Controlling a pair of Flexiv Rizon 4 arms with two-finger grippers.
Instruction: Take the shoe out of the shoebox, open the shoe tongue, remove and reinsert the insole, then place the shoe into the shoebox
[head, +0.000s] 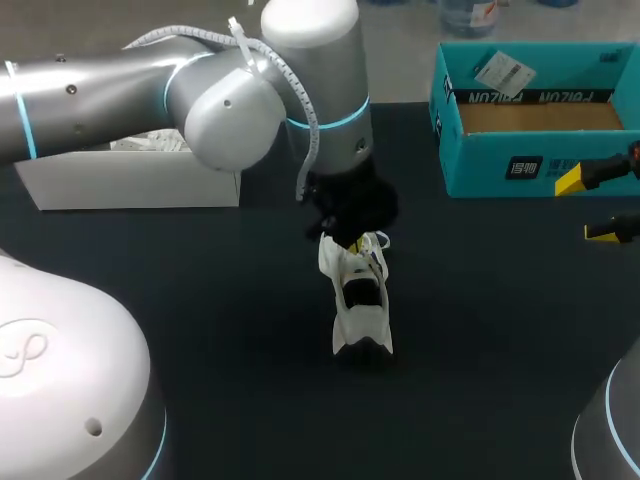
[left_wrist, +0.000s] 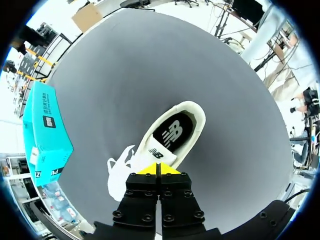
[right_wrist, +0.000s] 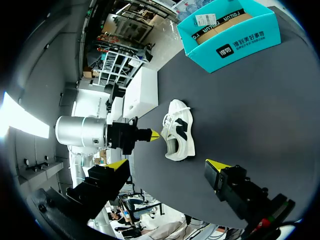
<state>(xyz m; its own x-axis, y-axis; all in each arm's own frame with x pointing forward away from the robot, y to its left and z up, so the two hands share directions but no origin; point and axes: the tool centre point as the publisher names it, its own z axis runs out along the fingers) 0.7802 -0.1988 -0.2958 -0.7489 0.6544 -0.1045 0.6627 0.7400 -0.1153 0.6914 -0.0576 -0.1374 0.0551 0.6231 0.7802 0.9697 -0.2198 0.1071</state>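
A white shoe (head: 358, 295) stands on its sole in the middle of the dark worktop (head: 200, 300), heel towards the near edge and toe towards the far side; its mouth gapes open, and the black insole (left_wrist: 172, 134) with its white logo lies seated inside; the white tongue (left_wrist: 159, 156) at the front of the opening is pinched in the left gripper, with loose white laces (left_wrist: 120, 165) spilling beside it; the teal shoebox (head: 500, 165) stands lidless at the far right, well apart from the shoe, its brown floor bare.

A dark matte table (head: 200, 300), evenly lit, bears a white box (head: 130, 180) at left.
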